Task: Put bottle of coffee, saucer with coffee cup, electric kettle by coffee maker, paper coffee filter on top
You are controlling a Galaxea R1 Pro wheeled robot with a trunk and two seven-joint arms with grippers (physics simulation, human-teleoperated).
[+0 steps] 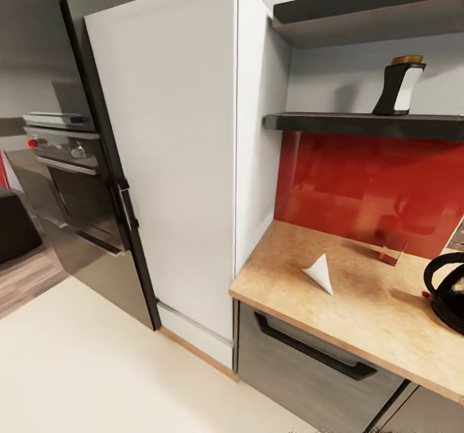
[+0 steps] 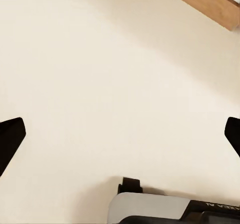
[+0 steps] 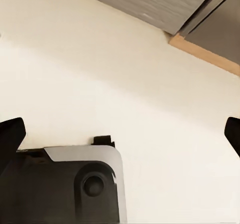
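The bottle of coffee [image 1: 398, 89], dark with a yellow cap, stands on the dark kitchen shelf [image 1: 361, 124] above the red backsplash. On the beige kitchen countertop [image 1: 361, 317] the white paper coffee filter [image 1: 320, 273] lies on its side. The electric kettle [image 1: 447, 291], with its black loop handle, is cut off by the right edge of the head view. The coffee maker, saucer and coffee cup are out of view. My left gripper [image 2: 120, 134] and right gripper [image 3: 120, 134] both hang open over the cream floor, with nothing between the fingers.
A tall white cabinet [image 1: 174, 162] stands left of the counter, with a black built-in oven [image 1: 71, 175] beyond it. A grey drawer with a black handle [image 1: 309, 349] sits under the countertop. A small red reflective object [image 1: 392, 252] rests by the backsplash. Cream floor [image 1: 77, 368] lies in front.
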